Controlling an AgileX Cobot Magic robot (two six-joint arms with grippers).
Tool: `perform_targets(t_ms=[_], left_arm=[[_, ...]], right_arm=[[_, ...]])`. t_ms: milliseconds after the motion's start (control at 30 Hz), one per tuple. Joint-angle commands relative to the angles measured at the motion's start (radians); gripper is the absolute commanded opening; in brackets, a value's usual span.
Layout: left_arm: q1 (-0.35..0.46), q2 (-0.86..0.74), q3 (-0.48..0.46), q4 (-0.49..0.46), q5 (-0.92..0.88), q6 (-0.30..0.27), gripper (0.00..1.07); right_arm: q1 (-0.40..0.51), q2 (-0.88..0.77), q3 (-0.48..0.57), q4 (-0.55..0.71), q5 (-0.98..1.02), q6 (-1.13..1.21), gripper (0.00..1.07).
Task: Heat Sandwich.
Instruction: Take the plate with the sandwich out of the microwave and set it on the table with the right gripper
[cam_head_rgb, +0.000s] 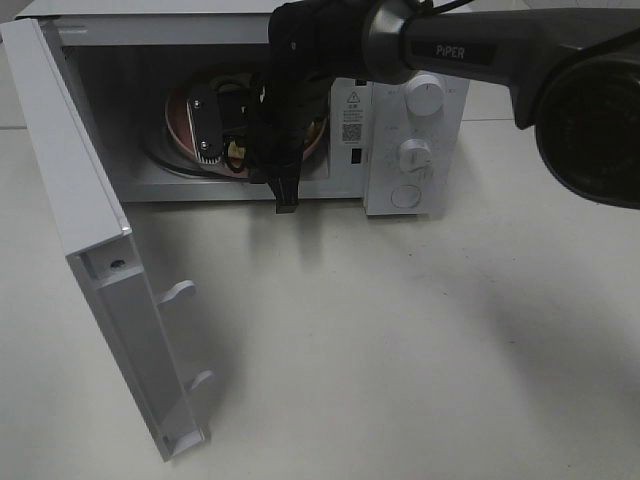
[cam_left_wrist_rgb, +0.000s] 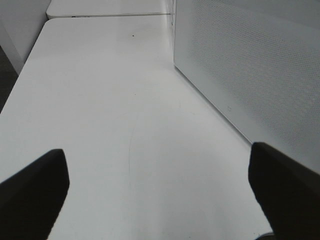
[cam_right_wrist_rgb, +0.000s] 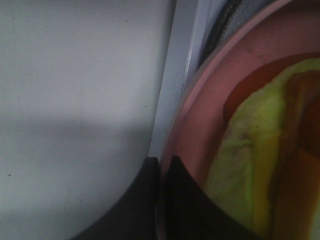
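Two right gripper (cam_right_wrist_rgb: 161, 167) fingers pinch the pink plate (cam_right_wrist_rgb: 210, 100) rim, the sandwich (cam_right_wrist_rgb: 260, 150) just beside.

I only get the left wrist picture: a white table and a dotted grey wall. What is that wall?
Observer: It is the side of a white microwave. Its door stands wide open.
Operator: Is anything inside?
Observer: A sandwich on a pink plate, with the plate's edge close to the front sill.
Operator: What is the other arm doing?
Observer: The right gripper reaches into the opening and is shut on the plate's rim.
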Motion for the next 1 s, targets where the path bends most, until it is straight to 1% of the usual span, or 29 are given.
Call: perform_targets(t_ms=[33, 300, 433, 633, 700, 767, 800, 900, 1000], left_arm=[[0.004, -0.022, 0.004, 0.000, -0.008, 0.001, 0.92], [0.004, -0.022, 0.004, 0.000, -0.008, 0.001, 0.92], [0.004, -0.022, 0.004, 0.000, -0.008, 0.001, 0.92], [0.004, -0.022, 0.004, 0.000, -0.008, 0.001, 0.92], [0.004, -0.022, 0.004, 0.000, -0.008, 0.001, 0.92], [0.004, -0.022, 0.004, 0.000, -0.008, 0.001, 0.92], [0.004, -0.022, 0.004, 0.000, -0.008, 0.001, 0.92], [0.004, -0.022, 0.004, 0.000, -0.008, 0.001, 0.92], [0.004, -0.022, 0.004, 0.000, -0.008, 0.001, 0.92]], right_arm=[[0.001, -0.001, 0.005, 0.008, 0.037, -0.014, 0.00], [0.012, -0.005, 0.005, 0.026, 0.078, -0.063, 0.00], [0.012, -0.028, 0.005, 0.082, 0.078, -0.157, 0.00], [0.012, -0.054, 0.012, 0.082, 0.075, -0.160, 0.00], [0.012, -0.071, 0.040, 0.083, 0.063, -0.177, 0.00], [0.012, -0.112, 0.116, 0.086, 0.029, -0.228, 0.00], [0.012, -0.112, 0.116, 0.086, 0.029, -0.228, 0.00], [0.012, -0.166, 0.215, 0.086, -0.023, -0.272, 0.00], [0.012, -0.192, 0.249, 0.086, -0.041, -0.288, 0.00]])
